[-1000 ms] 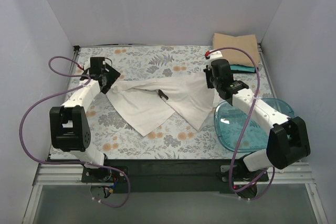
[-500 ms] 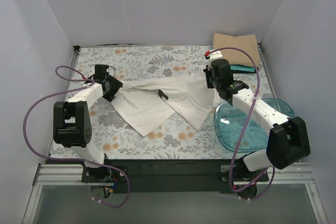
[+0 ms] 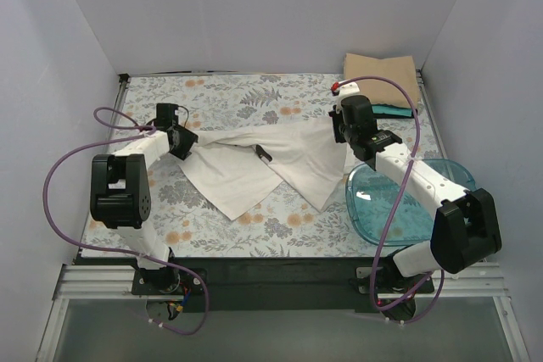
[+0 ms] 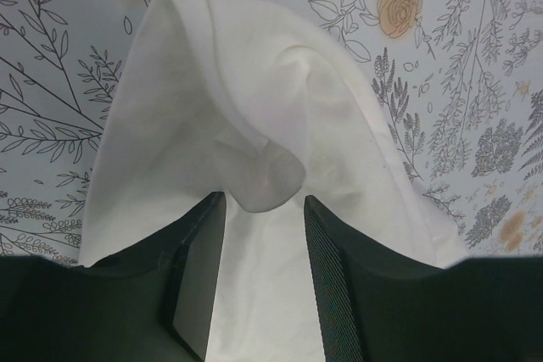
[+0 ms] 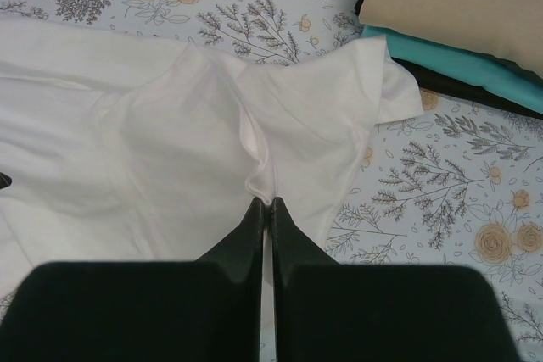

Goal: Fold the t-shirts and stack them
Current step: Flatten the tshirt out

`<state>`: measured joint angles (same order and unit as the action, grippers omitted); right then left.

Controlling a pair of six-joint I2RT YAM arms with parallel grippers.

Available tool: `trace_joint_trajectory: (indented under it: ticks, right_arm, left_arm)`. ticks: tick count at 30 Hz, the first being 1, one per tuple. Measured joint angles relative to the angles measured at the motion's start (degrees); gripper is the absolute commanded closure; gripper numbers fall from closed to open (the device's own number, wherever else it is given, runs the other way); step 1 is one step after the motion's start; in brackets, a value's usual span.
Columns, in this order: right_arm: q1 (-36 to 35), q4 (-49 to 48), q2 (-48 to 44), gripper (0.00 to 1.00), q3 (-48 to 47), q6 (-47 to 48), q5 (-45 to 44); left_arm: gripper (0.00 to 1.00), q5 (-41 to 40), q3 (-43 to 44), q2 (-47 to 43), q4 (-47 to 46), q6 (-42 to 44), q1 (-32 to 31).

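Two robot arms reach over a floral-covered table, where an off-white t-shirt lies rumpled between them. The left hand sits at the shirt's left end, fingers apart, with a loose fold of cloth between their tips. The right hand is closed, pinching the shirt's right side. A tan t-shirt tops a teal t-shirt and a black t-shirt in the far right corner.

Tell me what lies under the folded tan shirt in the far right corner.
A teal shirt, then a black shirt; only their near edges show. The tan shirt covers the rest, so anything deeper is hidden.
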<state>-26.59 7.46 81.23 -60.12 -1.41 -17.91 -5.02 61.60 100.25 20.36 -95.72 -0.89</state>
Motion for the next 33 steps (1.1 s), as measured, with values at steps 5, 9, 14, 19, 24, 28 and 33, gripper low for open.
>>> trace_joint_trajectory:
  ticks: [5,9,14,19,24,28,33]
  right_arm:
    - [0.0,0.0,0.0,0.99,0.0,0.0,-0.1]
    - [0.0,0.0,0.0,0.99,0.0,0.0,-0.1]
    - [0.0,0.0,0.0,0.99,0.0,0.0,-0.2]
    - [0.0,0.0,0.0,0.99,0.0,0.0,-0.2]
    - [0.1,0.0,0.0,0.99,0.0,0.0,-0.2]
    - [0.2,0.0,0.0,0.99,0.0,0.0,-0.2]
    - [0.3,0.0,-0.5,0.99,0.0,0.2,-0.4]
  left_arm:
    - [0.66,-1.2,1.4,0.2,-0.3,-0.7,0.0]
    - [0.72,-2.1,3.9,2.1,-0.3,-0.7,0.0]
    - [0.75,-2.1,6.7,5.5,-0.1,-0.7,0.0]
    - [1.00,-3.3,7.8,6.4,1.0,-0.8,0.0]
    - [1.00,-4.3,7.8,6.4,2.0,-0.5,0.0]
    - [1.00,-5.3,7.8,6.0,2.4,0.2,0.0]
    - [1.00,-6.6,7.8,0.6,3.4,1.2,0.0]
